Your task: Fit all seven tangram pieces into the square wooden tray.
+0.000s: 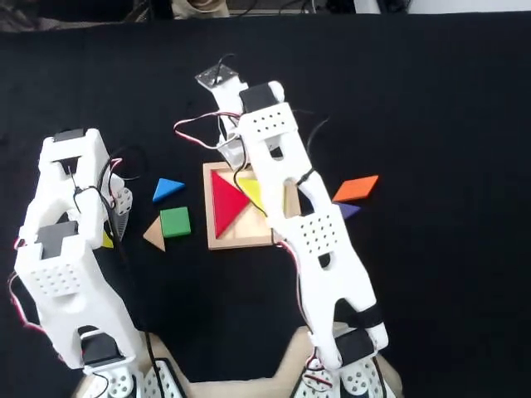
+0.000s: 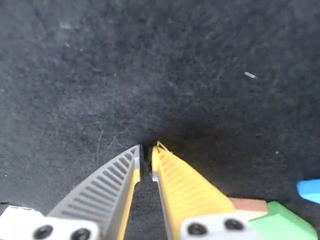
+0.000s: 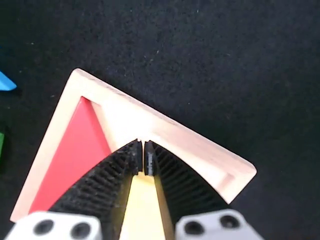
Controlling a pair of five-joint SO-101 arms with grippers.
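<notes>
The tray sits at the middle of the high view on a black cloth. 2 pieces lie inside it: a red triangle fills its left part, and a yellow piece lies just right of that, partly hidden under the right arm.

5 pieces are on the cloth outside the tray. To its left are a blue triangle, a green square below that, and a tan triangle touching the square's lower left corner. To the tray's right is an orange parallelogram, with a purple triangle just below it, partly hidden by the right arm.

The right arm runs from the bottom of the high view up across the tray. The right gripper points down over the tray's upper part. In its wrist view the black ribbed fingers meet at their tips with a hairline gap and nothing between them; the tips are over the tray floor near a corner, with red to 1 side and yellow showing behind the fingers.

The left arm stands at the left of the high view. The left gripper is low over bare cloth, near the tan triangle and green square. Its 2 fingers, 1 grey and 1 yellow, are together at the tips, gripping nothing.
</notes>
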